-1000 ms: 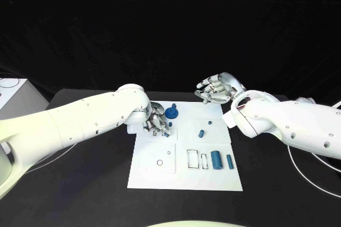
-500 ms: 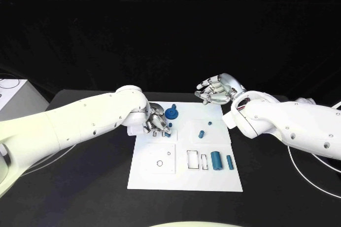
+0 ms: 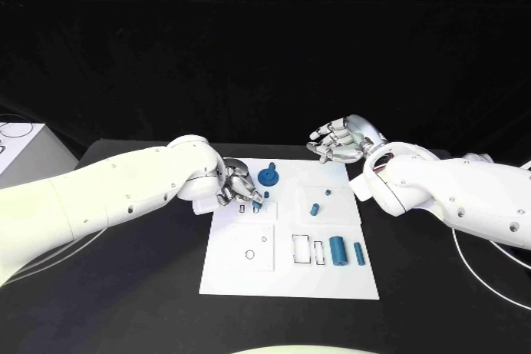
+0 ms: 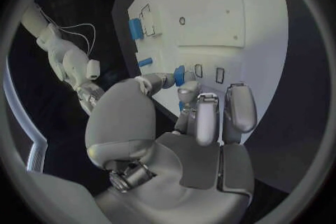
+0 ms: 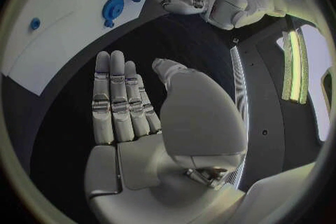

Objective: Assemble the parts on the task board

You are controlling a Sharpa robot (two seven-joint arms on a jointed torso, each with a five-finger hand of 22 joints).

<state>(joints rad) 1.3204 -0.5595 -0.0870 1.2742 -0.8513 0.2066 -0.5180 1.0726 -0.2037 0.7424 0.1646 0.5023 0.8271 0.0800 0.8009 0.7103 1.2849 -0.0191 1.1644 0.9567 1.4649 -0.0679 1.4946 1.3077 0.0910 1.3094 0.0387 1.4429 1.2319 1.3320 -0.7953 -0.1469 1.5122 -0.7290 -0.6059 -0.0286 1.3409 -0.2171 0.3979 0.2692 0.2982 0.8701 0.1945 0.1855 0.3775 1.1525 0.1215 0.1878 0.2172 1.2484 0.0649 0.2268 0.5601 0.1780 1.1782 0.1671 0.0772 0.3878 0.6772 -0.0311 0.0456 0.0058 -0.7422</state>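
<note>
1. On the black worktop (image 3: pixel 133 292), the flat white rectangular task board (image 3: pixel 290 281) is lying in the middle, between the robot's two white arms.
2. Over the board's upper-left part, the silver left hand (image 3: pixel 240 190) is pinching a small blue cylindrical part (image 3: pixel 257 205) between thumb and fingertips, its tip held above the board just beside two small rectangular slots (image 4: pixel 209 73).
3. Just beyond that hand, a blue round gear-like part with a raised knob (image 3: pixel 269 176) is sitting on the board, with a smaller blue piece (image 3: pixel 268 193) close by it.
4. Toward the board's centre, a short blue peg (image 3: pixel 314 210) is lying near a tiny blue stud (image 3: pixel 328 191).
5. Nearer the robot, a thick blue cylinder (image 3: pixel 336 249) and a slimmer blue cylinder (image 3: pixel 358 253) are lying side by side next to outlined rectangular recesses (image 3: pixel 301 247).
6. Beyond the board's far right corner, the silver right hand (image 3: pixel 342 139) is hovering above the worktop, holding nothing; its wrist camera is showing the fingers (image 5: pixel 119 98) stretched flat and close together, the thumb set apart.
</note>
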